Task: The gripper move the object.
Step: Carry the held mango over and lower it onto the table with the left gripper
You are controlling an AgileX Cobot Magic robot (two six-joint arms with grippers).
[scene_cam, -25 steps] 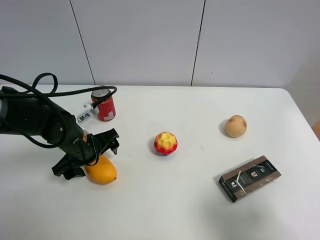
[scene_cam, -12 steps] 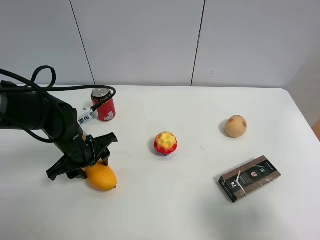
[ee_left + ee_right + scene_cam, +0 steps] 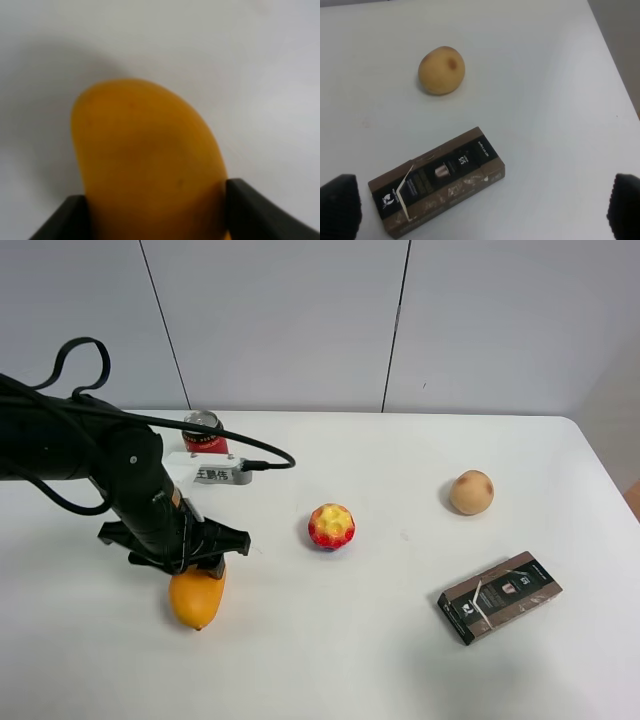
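The orange-yellow mango lies at the front left of the white table. My left gripper, a black claw on the dark arm, points down over the mango's far end. In the left wrist view the mango fills the gap between the two black fingers, which touch both its sides. My right gripper does not show in the exterior view. In the right wrist view its fingertips are spread wide apart and hold nothing.
A red can stands behind the left arm, partly hidden by a white label tag. A bumpy red-yellow ball sits mid-table. A pale peach and a dark box lie on the right, below the right gripper.
The left arm has swung round over the mango. The mango has turned from lying crosswise to pointing toward the table's front, and shifted slightly forward. The cable and tag swung right.
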